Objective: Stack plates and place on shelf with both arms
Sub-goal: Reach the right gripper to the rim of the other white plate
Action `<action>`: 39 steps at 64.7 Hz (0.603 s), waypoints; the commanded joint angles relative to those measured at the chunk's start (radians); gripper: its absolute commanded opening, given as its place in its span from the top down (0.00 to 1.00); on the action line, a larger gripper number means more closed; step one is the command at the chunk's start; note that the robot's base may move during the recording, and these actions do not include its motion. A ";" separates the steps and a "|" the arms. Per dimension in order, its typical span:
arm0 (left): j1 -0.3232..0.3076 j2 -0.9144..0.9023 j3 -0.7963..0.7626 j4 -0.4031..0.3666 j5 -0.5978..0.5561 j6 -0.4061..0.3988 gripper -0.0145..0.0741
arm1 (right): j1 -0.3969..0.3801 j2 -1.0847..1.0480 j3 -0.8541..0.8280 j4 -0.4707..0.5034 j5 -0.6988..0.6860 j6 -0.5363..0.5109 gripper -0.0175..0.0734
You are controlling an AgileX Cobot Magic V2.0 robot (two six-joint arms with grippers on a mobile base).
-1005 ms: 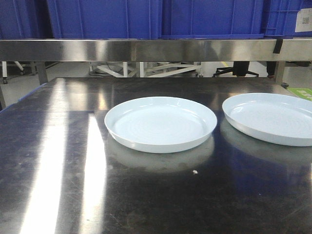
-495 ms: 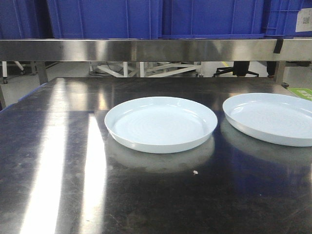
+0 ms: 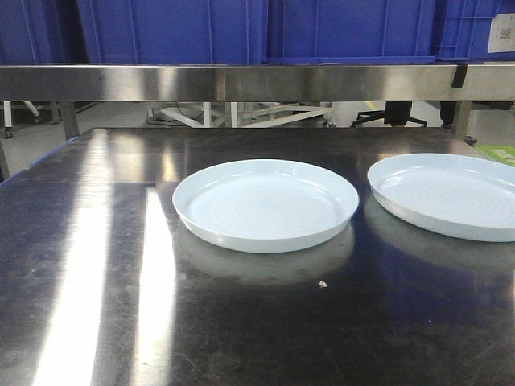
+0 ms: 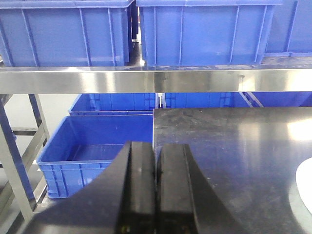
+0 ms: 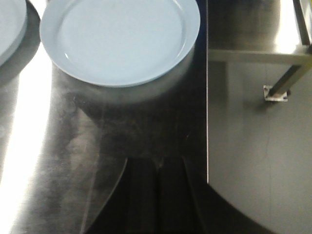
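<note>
Front view: two pale plates lie flat on the dark steel bench [image 3: 96,265]. The middle plate [image 3: 265,205] sits near the centre of the bench. The right plate [image 3: 447,195] lies just beside it, apart from it by a narrow strip of bench, and the picture's right edge cuts it off. Both plates hold nothing. Beyond the far edge of the bench runs the steel shelf [image 3: 257,82]. On the shelf stand blue crates [image 3: 169,30] side by side; their insides are hidden from here.

Left wrist view: the left gripper [image 4: 156,151] has its jaws pressed together, with only a thin seam between them. They hold nothing and touch nothing. The gripper hangs near the left corner of the bench, pointing toward the far shelf, where two crates stand. Under the shelf, left of the bench, an open lower crate [image 4: 97,146] shows a bare blue floor. More blue crates sit behind it. A pale sliver of the middle plate [image 4: 304,190] shows at the right edge.

Right wrist view: the right gripper [image 5: 156,168] is dim at the bottom of the picture. Its jaws lie side by side, closed to a dark line, with nothing between them. It is above bare bench, on the near side of the right plate [image 5: 119,41] and apart from it. The rim of the middle plate [image 5: 9,29] shows at the upper left. To the right the bench ends, and past it a shelf leg [image 5: 282,83] stands on the grey floor [image 5: 253,161].
</note>
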 commanded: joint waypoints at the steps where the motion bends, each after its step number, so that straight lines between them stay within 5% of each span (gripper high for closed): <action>1: 0.000 0.008 -0.032 -0.010 -0.082 -0.003 0.74 | -0.002 0.108 -0.092 -0.002 -0.018 -0.011 0.75; 23: 0.000 0.008 -0.032 -0.010 -0.084 -0.003 0.74 | -0.006 0.522 -0.409 0.065 0.070 -0.011 0.75; 39: 0.000 0.008 -0.032 -0.010 -0.084 -0.003 0.74 | -0.089 0.794 -0.655 0.076 0.141 -0.019 0.75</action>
